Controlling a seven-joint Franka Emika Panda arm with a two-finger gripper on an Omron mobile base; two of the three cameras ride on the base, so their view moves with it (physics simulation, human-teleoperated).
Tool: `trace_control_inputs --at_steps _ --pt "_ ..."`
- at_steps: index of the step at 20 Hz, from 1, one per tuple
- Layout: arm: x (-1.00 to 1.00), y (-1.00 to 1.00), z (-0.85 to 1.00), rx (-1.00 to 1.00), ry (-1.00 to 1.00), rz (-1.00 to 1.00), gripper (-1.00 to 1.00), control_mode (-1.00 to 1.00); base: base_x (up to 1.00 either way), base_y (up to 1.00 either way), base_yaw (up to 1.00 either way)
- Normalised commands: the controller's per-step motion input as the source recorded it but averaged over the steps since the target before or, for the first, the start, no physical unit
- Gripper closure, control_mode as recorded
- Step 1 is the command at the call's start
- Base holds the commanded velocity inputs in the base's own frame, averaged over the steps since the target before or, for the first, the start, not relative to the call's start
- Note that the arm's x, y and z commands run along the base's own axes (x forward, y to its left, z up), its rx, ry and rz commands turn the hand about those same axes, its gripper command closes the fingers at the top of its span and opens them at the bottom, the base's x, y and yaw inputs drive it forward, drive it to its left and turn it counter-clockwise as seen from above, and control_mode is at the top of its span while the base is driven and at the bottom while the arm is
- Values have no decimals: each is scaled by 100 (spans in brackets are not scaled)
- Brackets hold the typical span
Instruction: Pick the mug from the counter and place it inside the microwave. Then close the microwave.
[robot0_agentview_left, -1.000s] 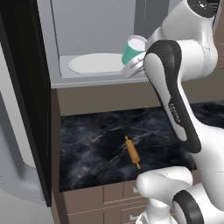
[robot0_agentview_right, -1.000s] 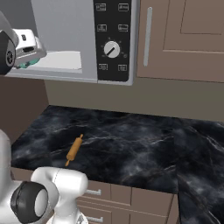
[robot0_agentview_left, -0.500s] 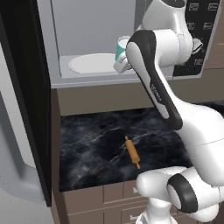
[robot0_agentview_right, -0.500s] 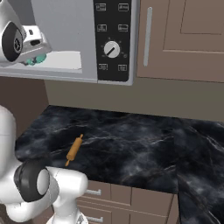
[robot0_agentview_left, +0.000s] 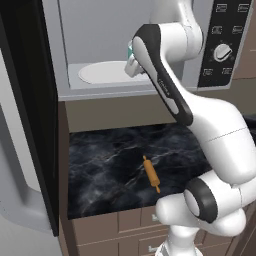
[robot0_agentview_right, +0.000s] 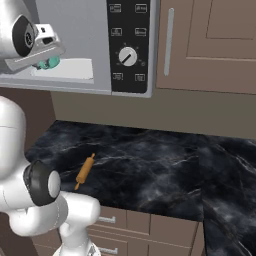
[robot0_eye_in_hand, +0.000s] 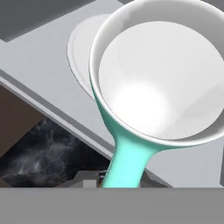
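Note:
The teal mug (robot0_eye_in_hand: 153, 83) with its white inside fills the hand view, its teal handle (robot0_eye_in_hand: 127, 162) running down toward the fingers. My gripper (robot0_agentview_right: 44, 59) is shut on the mug (robot0_agentview_right: 50, 63) by that handle. It holds the mug tilted, in the air at the microwave's (robot0_agentview_left: 100, 30) open mouth, over the right edge of the white turntable plate (robot0_agentview_left: 102, 73). From the left base camera only a sliver of the mug (robot0_agentview_left: 130, 52) shows behind the arm, next to the gripper (robot0_agentview_left: 133, 65). The black marble counter (robot0_agentview_left: 110, 165) lies below.
The microwave's dark door (robot0_agentview_left: 27, 115) stands wide open at the left. Its control panel (robot0_agentview_right: 129, 45) with a dial is to the right of the cavity. An orange rolling pin (robot0_agentview_left: 151, 173) lies on the counter (robot0_agentview_right: 160, 165). Brown cabinets (robot0_agentview_right: 210, 45) hang at the right.
The arm has reached forward and carried the mug from in front of the microwave into its opening, over the plate's edge. The grip stays shut.

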Motion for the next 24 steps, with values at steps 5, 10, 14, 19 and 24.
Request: trace_control_inputs --at_steps 5,10,14,19,24 --pt "19 0 -8 0 0 0 100 -100 0 0 0" --pt "33 0 -27 0 -1 0 100 -100 0 0 0" --pt "26 3 -16 0 0 0 100 -100 0 0 0" --pt "21 7 0 0 0 0 100 -100 0 0 0" --pt "29 8 -1 0 0 0 100 -100 0 0 0"
